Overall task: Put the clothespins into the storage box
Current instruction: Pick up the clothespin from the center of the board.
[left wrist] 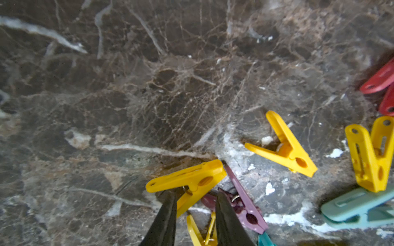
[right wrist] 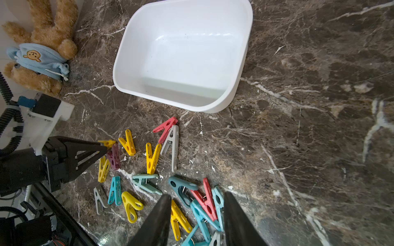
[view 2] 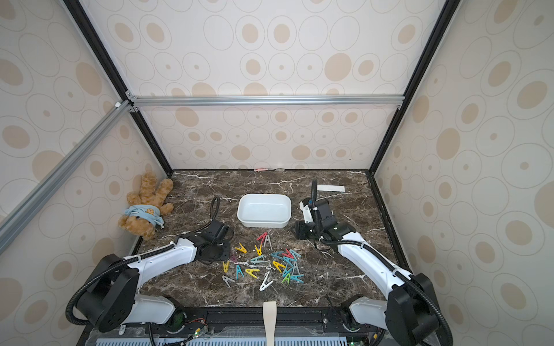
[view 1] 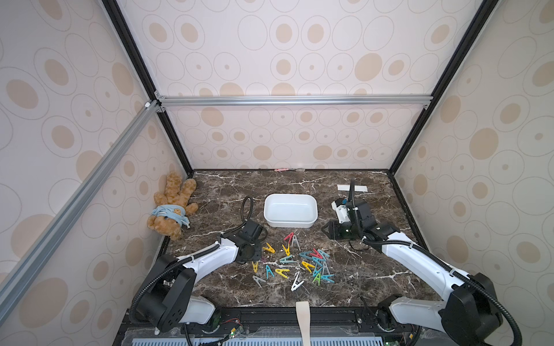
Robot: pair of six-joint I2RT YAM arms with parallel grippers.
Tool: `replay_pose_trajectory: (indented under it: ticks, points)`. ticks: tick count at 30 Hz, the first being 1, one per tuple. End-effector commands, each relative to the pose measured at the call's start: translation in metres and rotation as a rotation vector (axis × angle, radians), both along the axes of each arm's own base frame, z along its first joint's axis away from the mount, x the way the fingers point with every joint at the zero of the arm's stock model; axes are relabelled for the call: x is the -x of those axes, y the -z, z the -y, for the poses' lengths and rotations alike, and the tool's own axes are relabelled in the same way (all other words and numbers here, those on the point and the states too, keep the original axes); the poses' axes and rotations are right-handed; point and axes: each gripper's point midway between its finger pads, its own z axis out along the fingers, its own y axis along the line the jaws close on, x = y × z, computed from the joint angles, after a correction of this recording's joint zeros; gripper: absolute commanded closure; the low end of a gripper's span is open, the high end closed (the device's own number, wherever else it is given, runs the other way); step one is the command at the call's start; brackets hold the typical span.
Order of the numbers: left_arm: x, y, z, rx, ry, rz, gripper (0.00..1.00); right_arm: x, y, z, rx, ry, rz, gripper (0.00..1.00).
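Left claw (left wrist: pixel 196 191), half-spread astride a yellow peg (left wrist: pixel 191 179), seemingly not pinching, should centre before squeezing; right claw (right wrist: pixel 197 193) hangs spread.

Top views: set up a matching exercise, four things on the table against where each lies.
Things
1. box
2. teddy bear
3. paper strip
4. clothespins

Places
A. at the left edge of the table
B. scattered towards the front
C. far right, lying flat
D. in the middle, empty

Pairs: 1-D, 2-A, 3-C, 4-B
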Motion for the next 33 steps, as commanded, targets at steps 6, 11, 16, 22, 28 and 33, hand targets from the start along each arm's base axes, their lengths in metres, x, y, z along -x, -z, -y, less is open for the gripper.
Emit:
replay_pose_trajectory:
  ticks: [6, 11, 16, 22, 28, 33]
  points:
    - [0.009, 0.0, -0.011, 0.001, -0.049, -0.012, 0.75, 0.003, 0.004, -0.003, -0.013, -0.006, -0.016, 0.57]
    - [0.008, 0.003, -0.013, 0.021, -0.065, -0.017, 0.78, 0.004, 0.004, -0.004, -0.017, -0.007, -0.02, 0.59]
    - [0.01, 0.012, -0.013, 0.041, -0.076, -0.036, 0.82, 0.004, 0.004, -0.004, -0.018, -0.006, -0.019, 0.6]
    - [0.008, 0.014, -0.013, 0.049, -0.076, -0.033, 0.87, 0.004, 0.003, -0.003, -0.017, -0.003, -0.018, 0.61]
    - [0.004, 0.013, -0.011, 0.057, -0.073, -0.015, 0.99, 0.004, 0.001, -0.005, -0.025, -0.009, -0.013, 0.64]
    - [-0.001, 0.004, -0.013, 0.043, -0.067, 0.009, 1.0, 0.005, -0.002, -0.003, -0.024, -0.006, -0.006, 0.64]
